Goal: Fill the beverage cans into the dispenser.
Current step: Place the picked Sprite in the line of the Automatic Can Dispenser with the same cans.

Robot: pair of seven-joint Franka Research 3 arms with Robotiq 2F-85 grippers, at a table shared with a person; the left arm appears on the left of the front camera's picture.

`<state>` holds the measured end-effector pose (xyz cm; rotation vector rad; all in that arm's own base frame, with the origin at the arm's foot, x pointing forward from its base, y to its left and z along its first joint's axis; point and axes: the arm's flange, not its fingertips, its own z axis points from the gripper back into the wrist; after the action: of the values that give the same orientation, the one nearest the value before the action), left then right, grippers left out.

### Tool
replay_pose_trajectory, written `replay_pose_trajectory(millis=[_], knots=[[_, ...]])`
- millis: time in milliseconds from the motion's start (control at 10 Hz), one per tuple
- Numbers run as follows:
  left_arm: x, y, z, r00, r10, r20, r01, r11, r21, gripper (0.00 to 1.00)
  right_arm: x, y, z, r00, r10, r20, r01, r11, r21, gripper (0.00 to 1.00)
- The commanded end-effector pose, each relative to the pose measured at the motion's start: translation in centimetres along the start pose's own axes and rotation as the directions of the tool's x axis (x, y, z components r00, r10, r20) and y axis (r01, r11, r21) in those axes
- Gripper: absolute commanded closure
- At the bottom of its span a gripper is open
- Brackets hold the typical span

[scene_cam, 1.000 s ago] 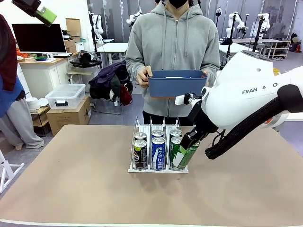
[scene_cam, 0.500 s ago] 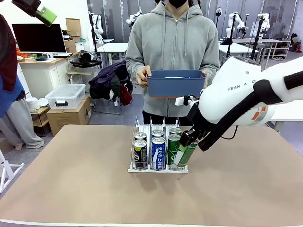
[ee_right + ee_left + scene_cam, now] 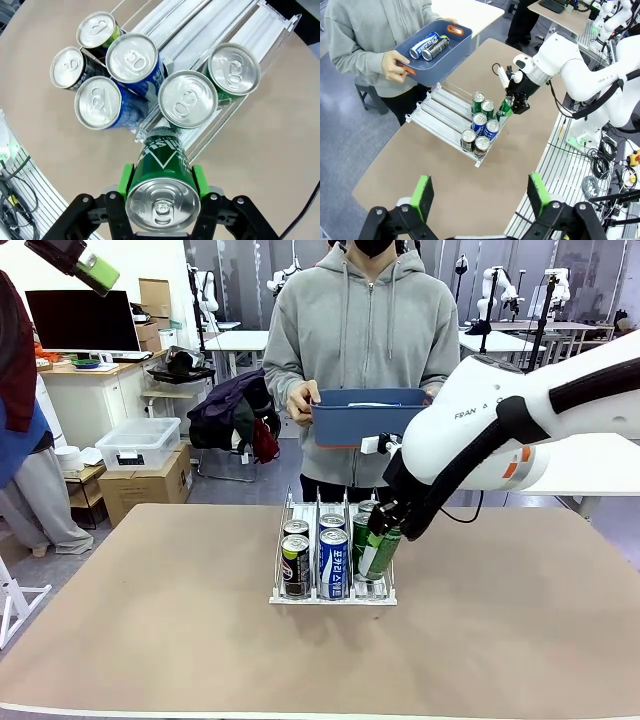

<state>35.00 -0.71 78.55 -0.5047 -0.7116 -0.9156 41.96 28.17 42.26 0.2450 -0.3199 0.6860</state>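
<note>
The right pincer [image 3: 161,182] is clenched on a green can [image 3: 161,155], tilted, with its lower end at the front of the dispenser's [image 3: 300,508] right lane, where two more green cans [image 3: 187,106] stand. Two blue cans [image 3: 334,562] stand in the middle lane, two black cans [image 3: 296,565] in the left. The dispenser sits mid-surface [image 3: 150,640]. The left pincer [image 3: 481,195] hangs high above, released and empty. A person holds a blue bin [image 3: 372,420] with two loose cans [image 3: 431,45] lying inside.

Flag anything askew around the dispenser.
The green can held in the right gripper leans at the front of the dispenser's right lane; the loaded cans stand upright. Nothing looks spilled or dented.
</note>
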Motion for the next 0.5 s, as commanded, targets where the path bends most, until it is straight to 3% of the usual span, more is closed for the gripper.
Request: replay_pose_trajectory(millis=[0,400], knots=[[-0.2,0.0,-0.1,1.0,-0.005,-0.006,0.005,1.0,-0.003,0.0,2.5,0.0,-0.6,0.998,-0.019,0.063,0.023,0.997,-0.075,0.42],[-0.2,0.0,-0.1,1.0,-0.005,-0.006,0.005,1.0,-0.003,0.0,2.9,0.7,-3.2,1.0,-0.012,-0.02,0.008,0.984,-0.179,0.42]])
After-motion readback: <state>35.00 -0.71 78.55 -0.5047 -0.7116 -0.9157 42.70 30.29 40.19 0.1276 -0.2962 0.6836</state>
